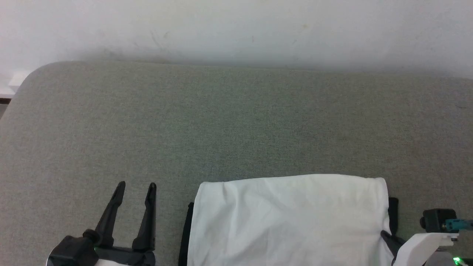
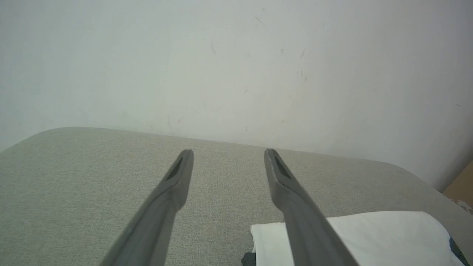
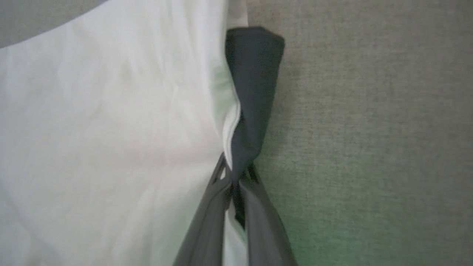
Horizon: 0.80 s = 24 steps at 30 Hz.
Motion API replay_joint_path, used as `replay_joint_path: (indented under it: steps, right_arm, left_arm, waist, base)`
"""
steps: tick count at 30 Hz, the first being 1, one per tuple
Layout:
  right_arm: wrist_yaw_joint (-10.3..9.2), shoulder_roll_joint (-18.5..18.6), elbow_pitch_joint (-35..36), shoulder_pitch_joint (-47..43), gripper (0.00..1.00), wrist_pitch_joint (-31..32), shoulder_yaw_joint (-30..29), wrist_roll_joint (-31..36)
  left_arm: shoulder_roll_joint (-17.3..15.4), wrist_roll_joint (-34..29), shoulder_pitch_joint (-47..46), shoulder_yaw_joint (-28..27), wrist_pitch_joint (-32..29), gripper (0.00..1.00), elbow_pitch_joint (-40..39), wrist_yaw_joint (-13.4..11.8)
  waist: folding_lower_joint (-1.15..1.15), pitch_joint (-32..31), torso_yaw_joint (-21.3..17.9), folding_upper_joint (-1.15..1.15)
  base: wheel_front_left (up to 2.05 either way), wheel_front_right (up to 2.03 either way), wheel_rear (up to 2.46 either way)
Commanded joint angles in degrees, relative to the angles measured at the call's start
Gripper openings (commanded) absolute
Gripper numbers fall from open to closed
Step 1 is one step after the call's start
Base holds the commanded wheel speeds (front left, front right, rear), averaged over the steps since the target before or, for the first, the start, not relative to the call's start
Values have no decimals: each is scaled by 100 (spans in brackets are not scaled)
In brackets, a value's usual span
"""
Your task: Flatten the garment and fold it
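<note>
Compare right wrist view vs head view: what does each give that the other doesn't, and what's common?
Right wrist view: the right gripper shut on the garment at its edge, pinching white cloth and the black sleeve together. Head view: the left gripper open and empty, to the left of the garment, plus the wall behind. Both: the white garment lying on the gray fabric surface.

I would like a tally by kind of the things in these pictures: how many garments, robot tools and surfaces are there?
shirt: 1, white with black sleeves
tools: 2, the left tool open, the right tool shut on the shirt's edge
grey fabric surface: 1
Total: 4
</note>
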<state>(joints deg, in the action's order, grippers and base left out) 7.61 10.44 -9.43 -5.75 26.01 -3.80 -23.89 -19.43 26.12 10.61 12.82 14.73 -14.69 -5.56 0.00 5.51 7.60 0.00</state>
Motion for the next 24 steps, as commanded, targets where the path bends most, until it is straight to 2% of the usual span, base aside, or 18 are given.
replay_joint_path:
  steps: [1,8,15,17,20,24]
  right_arm:
    - [-12,24,-58,140,0,-98,-92,118]
    - [-12,330,1,501,0,-316,-893,601]
    - [-12,567,-18,350,0,-266,-1724,883]
    - [-12,541,73,248,0,-246,-1803,835]
    - [-12,314,382,107,0,-189,-1792,514]
    - [-12,85,1076,-143,0,28,-1245,96]
  left_arm:
    - [34,-1,55,-20,27,100,19,35]
    - [110,-33,87,13,27,100,41,65]
    - [149,-48,136,63,27,100,139,97]
    - [129,-68,182,65,27,100,167,77]
    - [91,-137,234,62,27,100,171,29]
    - [80,-166,299,48,27,100,139,-20]
  waist:
    - [0,-83,-88,0]
    - [0,-171,-257,0]
    - [0,-304,-262,0]
    - [0,-367,-247,0]
    - [0,-443,-222,0]
    - [0,-487,-222,0]
  base:
    - [0,0,0]
    - [0,0,0]
    - [0,0,0]
    - [0,0,0]
    - [0,0,0]
    - [0,0,0]
